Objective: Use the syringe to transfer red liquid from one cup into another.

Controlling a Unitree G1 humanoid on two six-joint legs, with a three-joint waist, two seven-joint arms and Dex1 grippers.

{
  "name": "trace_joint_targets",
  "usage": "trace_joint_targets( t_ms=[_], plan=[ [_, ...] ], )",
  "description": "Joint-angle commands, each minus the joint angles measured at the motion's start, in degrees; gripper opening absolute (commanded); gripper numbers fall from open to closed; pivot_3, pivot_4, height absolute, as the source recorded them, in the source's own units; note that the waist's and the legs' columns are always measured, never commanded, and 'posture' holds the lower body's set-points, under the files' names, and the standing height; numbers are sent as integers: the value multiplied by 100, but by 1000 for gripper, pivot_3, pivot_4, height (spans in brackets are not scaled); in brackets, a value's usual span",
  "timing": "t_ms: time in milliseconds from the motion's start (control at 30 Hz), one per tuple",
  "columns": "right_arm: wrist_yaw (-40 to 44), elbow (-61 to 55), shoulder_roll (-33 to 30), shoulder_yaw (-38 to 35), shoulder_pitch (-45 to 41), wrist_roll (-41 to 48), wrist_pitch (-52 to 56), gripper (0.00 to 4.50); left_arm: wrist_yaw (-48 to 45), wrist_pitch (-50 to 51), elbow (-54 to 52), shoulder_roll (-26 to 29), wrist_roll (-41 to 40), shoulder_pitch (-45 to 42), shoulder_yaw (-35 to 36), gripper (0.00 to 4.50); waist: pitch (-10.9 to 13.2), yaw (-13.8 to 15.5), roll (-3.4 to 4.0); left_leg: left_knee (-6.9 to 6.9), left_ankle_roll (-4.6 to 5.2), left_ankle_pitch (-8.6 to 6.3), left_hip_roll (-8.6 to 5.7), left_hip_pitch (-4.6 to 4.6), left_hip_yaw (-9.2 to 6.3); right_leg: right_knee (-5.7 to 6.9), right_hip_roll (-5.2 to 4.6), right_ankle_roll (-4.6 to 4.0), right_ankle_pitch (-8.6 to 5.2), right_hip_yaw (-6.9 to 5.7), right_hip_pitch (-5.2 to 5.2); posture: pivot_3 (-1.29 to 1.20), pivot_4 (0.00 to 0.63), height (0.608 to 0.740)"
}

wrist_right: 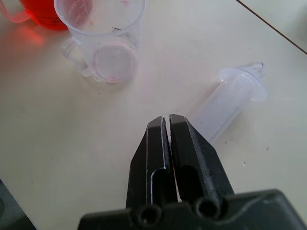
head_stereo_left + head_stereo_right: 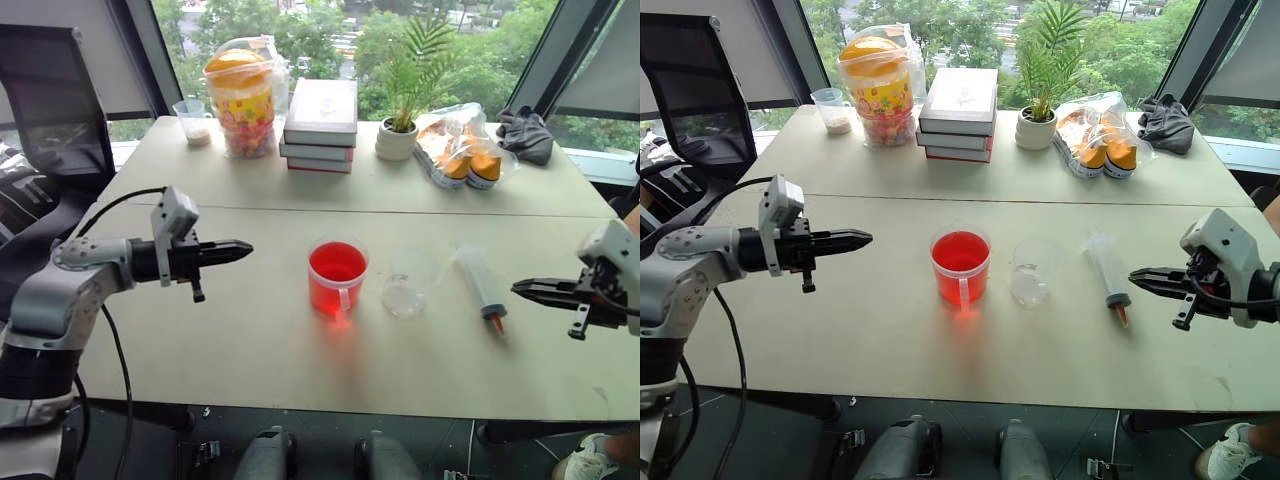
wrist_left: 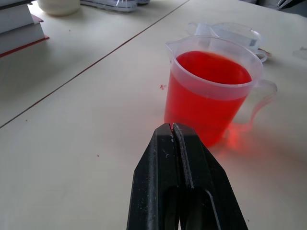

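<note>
Both claws are clenched and empty. The right claw [image 2: 518, 289] hovers near the syringe [image 2: 480, 288], which lies flat on the surface [image 2: 240, 350], orange tip toward the robot. The left claw [image 2: 245, 246] hangs beside the red cup [image 2: 337, 278]; the empty smaller cup [image 2: 409, 284] stands between red cup and syringe. Nothing is started, I judge: first the right claw must open and take the barrel.

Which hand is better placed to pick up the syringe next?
The right hand. It hovers shut just beside the syringe, which lies flat on the table. The left hand is shut beyond the red cup, farther away.
</note>
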Motion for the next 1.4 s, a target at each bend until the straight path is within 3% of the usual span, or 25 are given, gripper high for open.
trace_joint_targets(
  t_ms=[33, 333, 933, 1067, 1167, 1333, 1400],
  plan=[
    [-105, -158, -44, -63, -131, -40, -31, 82, -14, -147, -1, 53, 77, -84, 86, 0, 0, 0, 0, 0, 0, 0, 0, 0, 0, 0, 0, 0, 0, 0, 0, 0, 150, 740],
    [-286, -263, -74, 263, -524, 58, 191, 82, -211, -268, 88, 95, 186, -83, -10, 0, 0, -2, 0, 3, 0, 0, 0, 0, 0, 3, 1, 3, 2, 0, 1, 0, 150, 740],
    [-630, -323, -46, 275, -384, -241, 426, 82, -216, -308, 94, -181, 310, -128, -257, 0, 0, 0, 0, 13, 0, 1, 0, 9, 0, 7, 1, 4, 2, -1, 13, 0, 150, 740],
    [-1044, -136, 39, 642, -986, -130, 1022, 82, -221, -356, 191, -340, 373, -303, -357, 0, 0, -13, 0, 18, 1, 1, 0, 9, 0, 11, 2, 6, 3, -1, 13, 0, 150, 740],
    [-1305, 279, 76, 1120, -1773, -56, 1634, 876, -312, -421, 291, -398, 426, -459, -468, 0, 1, -27, -1, 25, 0, 1, 0, 15, 0, 15, 2, 6, 4, 0, 19, 0, 150, 740],
    [-1589, 908, 145, 1962, -2994, -47, 2702, 3309, -384, -622, 536, -494, 589, -568, -573, 0, 0, -27, -1, 24, 0, 1, 0, 13, 0, 16, 0, 1, 2, 1, 13, 0, 150, 740],
    [-1704, 1258, 108, 2785, -3740, -381, 3174, 4370, -400, -650, 596, -565, 613, -667, -616, 0, 1, -30, 0, 18, 0, 1, 0, 10, 0, 15, -1, 5, 4, 2, 7, 0, 150, 740]
  ],
)
